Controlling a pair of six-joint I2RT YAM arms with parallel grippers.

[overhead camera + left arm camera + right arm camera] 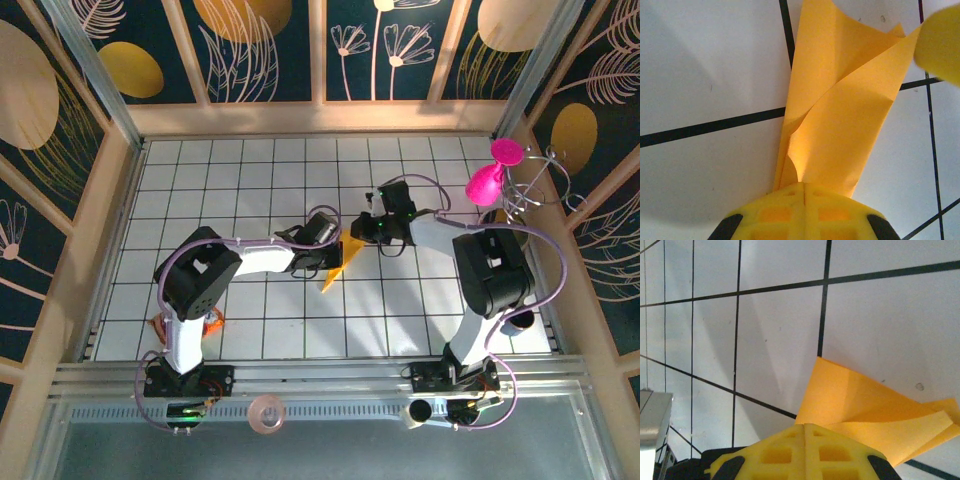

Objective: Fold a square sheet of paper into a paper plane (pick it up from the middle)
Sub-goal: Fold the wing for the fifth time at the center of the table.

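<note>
Over table [230, 180]: folded paper sheet [840, 115] between left gripper [804, 192] and right gripper [805, 434], both clamping it.

paper [840, 115]: clamped between left gripper [804, 186] and right gripper [805, 426]
table [250, 170]: under both grippers
balloon figure [487, 185]: right of right gripper, well apart

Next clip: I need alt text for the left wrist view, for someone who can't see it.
The yellow left end effector, shut, pinches a partly folded sheet of orange-yellow paper that fans upward from the grip. Behind it lies a white tiled table with black grid lines.
</note>
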